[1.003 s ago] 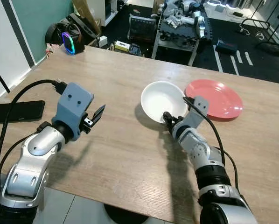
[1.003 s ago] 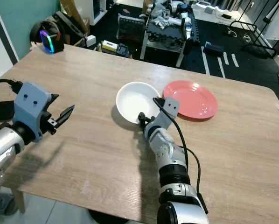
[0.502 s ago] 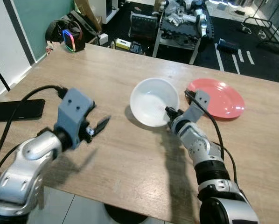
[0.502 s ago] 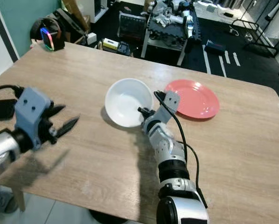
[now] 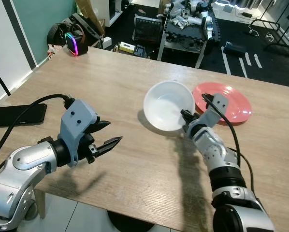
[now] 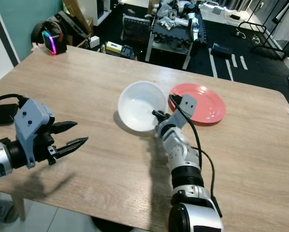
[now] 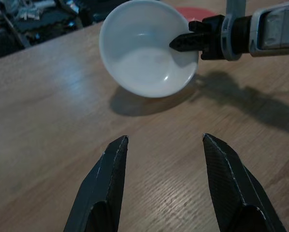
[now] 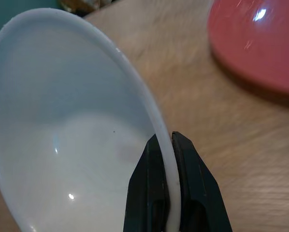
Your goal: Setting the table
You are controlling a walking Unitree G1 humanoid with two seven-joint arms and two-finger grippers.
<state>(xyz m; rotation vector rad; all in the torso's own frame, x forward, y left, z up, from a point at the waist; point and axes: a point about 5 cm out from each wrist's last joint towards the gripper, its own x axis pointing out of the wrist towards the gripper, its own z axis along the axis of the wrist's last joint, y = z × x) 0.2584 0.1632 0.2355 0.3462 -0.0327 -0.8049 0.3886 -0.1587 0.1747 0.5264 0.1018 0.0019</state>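
The right gripper (image 5: 185,116) pinches the rim of a white bowl (image 5: 167,106), its 2 black fingers (image 8: 154,193) closed on either side of the thin wall, 1 inside and 1 outside. The bowl sits just right of centre in the left eye view, tilted and lifted off the wooden table (image 5: 135,87), with its shadow on the wood beneath it. Just beyond it, toward the upper right, lies a red plate (image 5: 231,101), flat on the table, with the bowl's edge near its left rim.

The grip looks like the weak point. It holds only a narrow stretch of smooth rim, so the bowl could pivot or slip out between the fingers if the arm swings or stops sharply. Being so near the plate, a drop or low pass might also knock the bowl against it.

The left gripper (image 5: 103,140) hovers over the lower left of the table with its fingers spread wide and nothing in them, well apart from the bowl. A black phone (image 5: 16,116) lies at the far left edge.
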